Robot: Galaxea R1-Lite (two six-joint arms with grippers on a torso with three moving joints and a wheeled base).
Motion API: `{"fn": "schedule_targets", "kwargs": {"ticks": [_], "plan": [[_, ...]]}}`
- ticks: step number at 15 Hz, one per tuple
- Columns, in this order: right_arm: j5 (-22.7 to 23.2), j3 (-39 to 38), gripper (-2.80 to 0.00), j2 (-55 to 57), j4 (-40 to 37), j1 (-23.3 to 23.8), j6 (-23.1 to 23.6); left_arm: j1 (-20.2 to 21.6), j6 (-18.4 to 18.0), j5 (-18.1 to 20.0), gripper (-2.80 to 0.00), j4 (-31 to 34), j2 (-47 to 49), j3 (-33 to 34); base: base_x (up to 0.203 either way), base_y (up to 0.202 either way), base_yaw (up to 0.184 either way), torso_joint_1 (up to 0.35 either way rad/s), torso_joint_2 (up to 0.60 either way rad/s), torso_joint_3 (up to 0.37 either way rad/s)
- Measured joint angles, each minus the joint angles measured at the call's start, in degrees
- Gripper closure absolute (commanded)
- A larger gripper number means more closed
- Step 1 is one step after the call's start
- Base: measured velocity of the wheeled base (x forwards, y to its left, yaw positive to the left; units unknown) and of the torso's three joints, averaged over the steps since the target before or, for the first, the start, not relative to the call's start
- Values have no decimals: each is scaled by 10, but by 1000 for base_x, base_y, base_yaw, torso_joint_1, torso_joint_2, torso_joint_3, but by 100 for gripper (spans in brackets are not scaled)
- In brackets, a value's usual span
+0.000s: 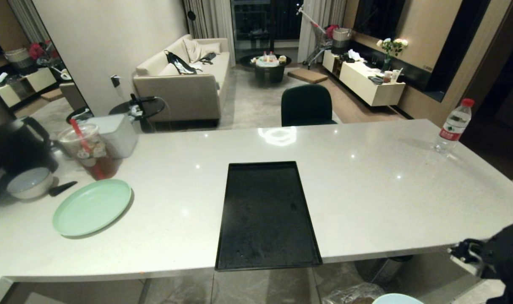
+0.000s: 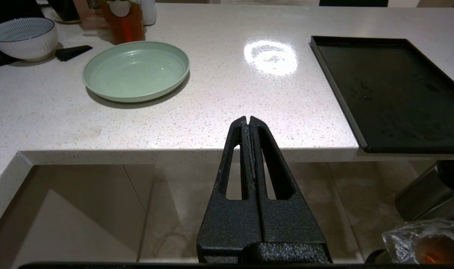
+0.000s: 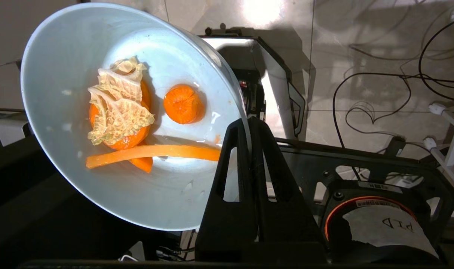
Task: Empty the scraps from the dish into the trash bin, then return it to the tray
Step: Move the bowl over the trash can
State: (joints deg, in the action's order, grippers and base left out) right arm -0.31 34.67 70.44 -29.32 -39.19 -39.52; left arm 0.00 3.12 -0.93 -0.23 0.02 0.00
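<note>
The dish [image 3: 111, 149] is off the table, pinched by its rim in the right gripper [image 3: 249, 125], whose jaws are clamped narrow on it; low at the bottom right of the head view its pale edge shows beside the bagged trash bin [image 1: 351, 294]. The scraps [image 3: 137, 116] lie inside it, so I'd say the emptying is not yet done, nor the return. The tray [image 1: 267, 261] sits bare mid-frame, overhanging the table [image 1: 387, 190] edge. The left gripper [image 2: 248, 120] idles below that edge, jaws together. Far left, a green plate [image 1: 91, 207] and a striped bowl [image 1: 29, 182]; nothing blocks the way.
</note>
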Motion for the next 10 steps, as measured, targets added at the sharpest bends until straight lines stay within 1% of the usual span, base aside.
{"fn": "schedule_targets", "kwargs": {"ticks": [3, 5, 8, 10], "plan": [[-6, -15, 0, -26, 1, 32, 3, 0, 0, 0, 0, 0, 0, 0, 0, 0, 0, 0, 0, 0], [-6, -15, 0, -33, 3, 37, 7, 0, 0, 0, 0, 0, 0, 0, 0, 0, 0, 0, 0, 0], [-5, -10, 0, -35, 2, 39, 46, 0, 0, 0, 0, 0, 0, 0, 0, 0, 0, 0, 0, 0], [-5, -8, 0, -34, 2, 40, 51, 0, 0, 0, 0, 0, 0, 0, 0, 0, 0, 0, 0, 0]]}}
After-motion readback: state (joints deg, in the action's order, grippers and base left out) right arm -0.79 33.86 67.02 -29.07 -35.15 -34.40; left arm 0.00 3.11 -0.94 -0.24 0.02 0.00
